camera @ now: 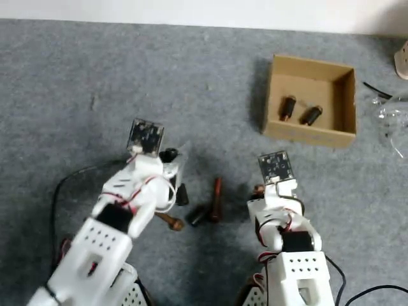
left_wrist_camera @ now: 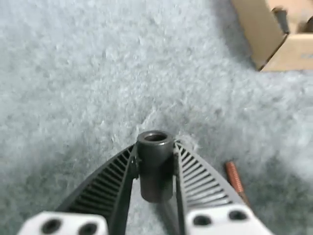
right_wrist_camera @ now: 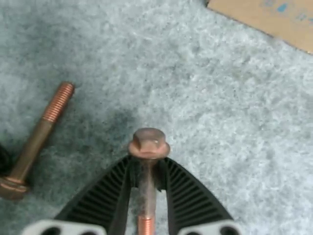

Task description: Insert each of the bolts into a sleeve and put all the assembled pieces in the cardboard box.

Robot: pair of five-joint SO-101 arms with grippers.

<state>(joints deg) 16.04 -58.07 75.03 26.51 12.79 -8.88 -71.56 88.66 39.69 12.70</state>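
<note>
two assembled pieces [camera: 288,108] lay inside the cardboard box [camera: 305,135], so that share looked done. the left gripper [left_wrist_camera: 155,147] was pinching a dark sleeve [left_wrist_camera: 155,171] upright, its bore open. the right gripper [right_wrist_camera: 148,164] was clamped on a copper bolt [right_wrist_camera: 149,143] just below the head. the two were not yet joined. between the arms lay a loose bolt [camera: 217,193], a loose sleeve [camera: 196,216] and a second bolt [camera: 170,221], so i judged about half remained. no print could be read; the blue marks [right_wrist_camera: 281,8] on the box wall were too blurred.
</note>
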